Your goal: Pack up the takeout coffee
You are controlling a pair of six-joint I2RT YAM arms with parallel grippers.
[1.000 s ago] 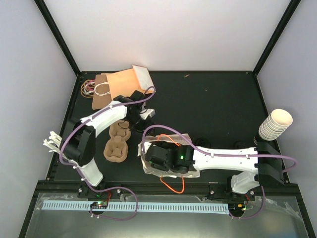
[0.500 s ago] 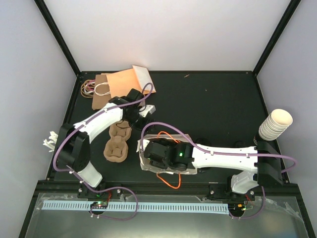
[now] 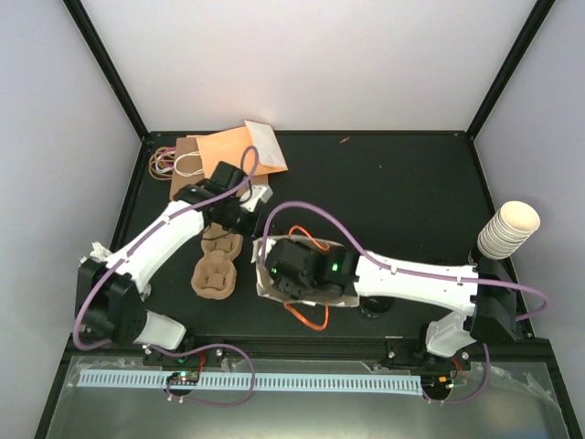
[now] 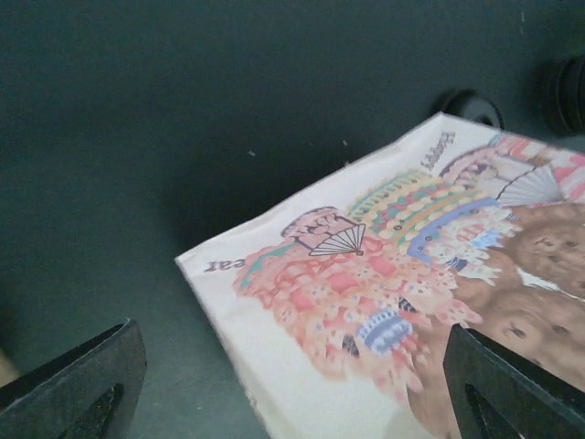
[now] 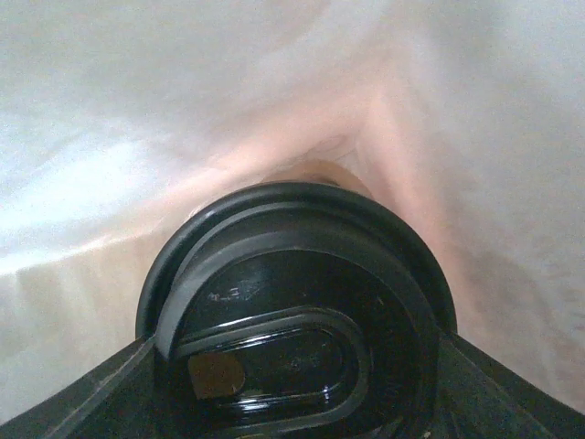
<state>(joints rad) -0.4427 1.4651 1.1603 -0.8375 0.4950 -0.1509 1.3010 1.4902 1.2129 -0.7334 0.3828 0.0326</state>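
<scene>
The takeout coffee fills the right wrist view, black lid toward the camera, deep inside a white paper bag. My right gripper is shut on the cup, one finger on each side of the lid. From above, that gripper is hidden inside the bag, which stands upright at mid-table with orange handles trailing toward me. My left gripper hovers open just left of the bag; in its wrist view the bag's printed side lies under the wide-apart fingers.
A tan pulp cup carrier lies left of the bag, under the left arm. Brown and orange paper bags sit at the back left. A tall stack of cream cups stands at the right edge. Black lids lie beside the bag.
The left gripper has drawn back to the left, away from the bag's mouth. The right gripper and the bag have shifted a little farther from the near edge.
</scene>
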